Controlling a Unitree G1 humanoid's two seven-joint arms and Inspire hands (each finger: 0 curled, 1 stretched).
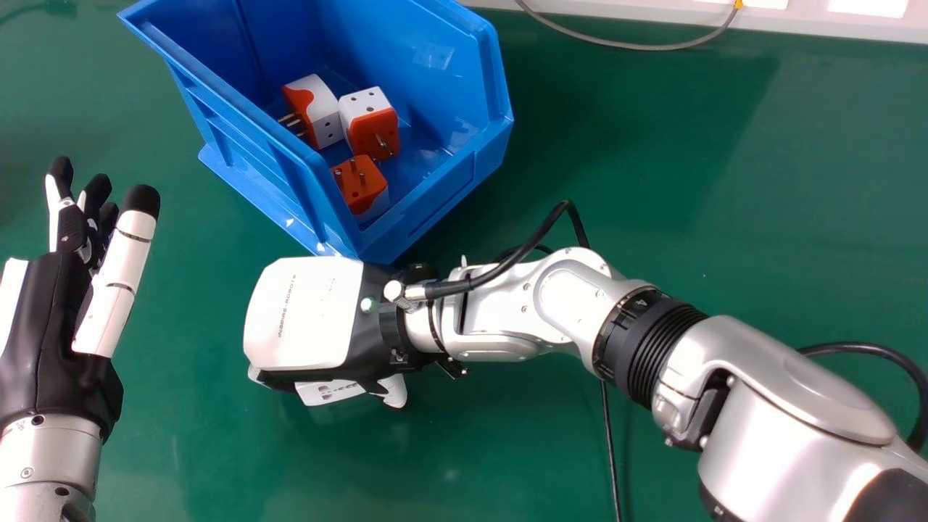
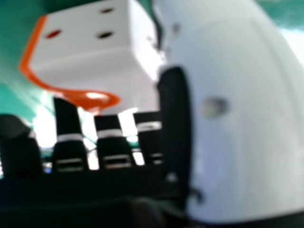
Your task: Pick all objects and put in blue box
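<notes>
Three cube-like plug adaptors of white and orange plastic with metal pins [image 1: 326,119] lie inside the open-fronted blue plastic box [image 1: 442,80], just beyond the right hand [image 1: 304,312]. A fourth, a white block with rounded orange edging [image 2: 85,71], lies within the right hand's grasp, between its fingers and thumb. The casing is presumably light, stiff and fairly robust, though its smooth faces may slip or turn under an uneven hold. The broad, flat sides offer the best grip, with the pins kept free of the fingers.

The right hand is partly closed, its fingers bent beneath the block and its thumb along the adjoining side; the two appear to pinch it. How firmly they press cannot be told. The near corner of the box is just beside this hand's wrist end; whether they touch is unclear. The left hand [image 1: 36,326] is idle, its fingers extended and loosely parted, over the green tabletop [image 1: 696,181] to the left of the box.
</notes>
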